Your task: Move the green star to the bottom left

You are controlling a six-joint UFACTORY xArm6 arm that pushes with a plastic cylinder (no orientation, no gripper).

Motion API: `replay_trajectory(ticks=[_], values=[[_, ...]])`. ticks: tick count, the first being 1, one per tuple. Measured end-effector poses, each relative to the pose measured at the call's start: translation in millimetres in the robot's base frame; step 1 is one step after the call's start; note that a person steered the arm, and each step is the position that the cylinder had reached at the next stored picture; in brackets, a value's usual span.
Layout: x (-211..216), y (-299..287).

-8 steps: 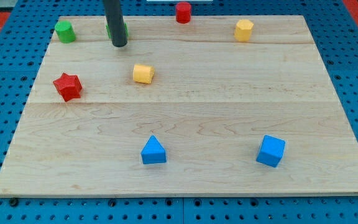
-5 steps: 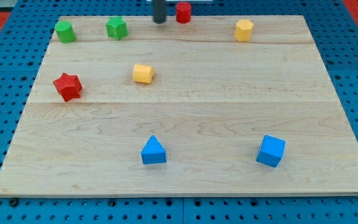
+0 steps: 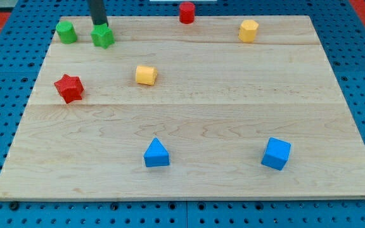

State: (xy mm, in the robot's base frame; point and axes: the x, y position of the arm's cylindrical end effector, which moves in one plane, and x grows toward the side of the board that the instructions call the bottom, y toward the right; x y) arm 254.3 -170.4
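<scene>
The green star (image 3: 103, 37) lies near the board's top left, just right of a green cylinder (image 3: 66, 31). My tip (image 3: 99, 24) stands right behind the star, at its top edge, touching or almost touching it. The rod rises out of the view's top. The bottom left of the wooden board (image 3: 56, 171) lies far below the star.
A red star (image 3: 68, 87) lies at the left, below the green blocks. A yellow cylinder (image 3: 146, 75) lies centre-left. A red cylinder (image 3: 187, 12) and a yellow hexagonal block (image 3: 248, 30) lie along the top. A blue triangular block (image 3: 156, 154) and a blue cube (image 3: 276, 153) lie near the bottom.
My tip swung from in front of the star to the right near the red cylinder, then back left behind the star. The green star has shifted left and slightly down.
</scene>
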Motion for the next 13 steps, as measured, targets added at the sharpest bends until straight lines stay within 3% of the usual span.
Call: replay_trajectory(ticks=[1, 2, 5, 6, 7, 10, 11, 13], values=[[89.4, 56.6], [124.5, 58.0], [97.0, 58.0], [113.7, 25.4], [84.7, 18.6], [100.1, -33.5], [149.3, -90.3], [212.7, -49.7]])
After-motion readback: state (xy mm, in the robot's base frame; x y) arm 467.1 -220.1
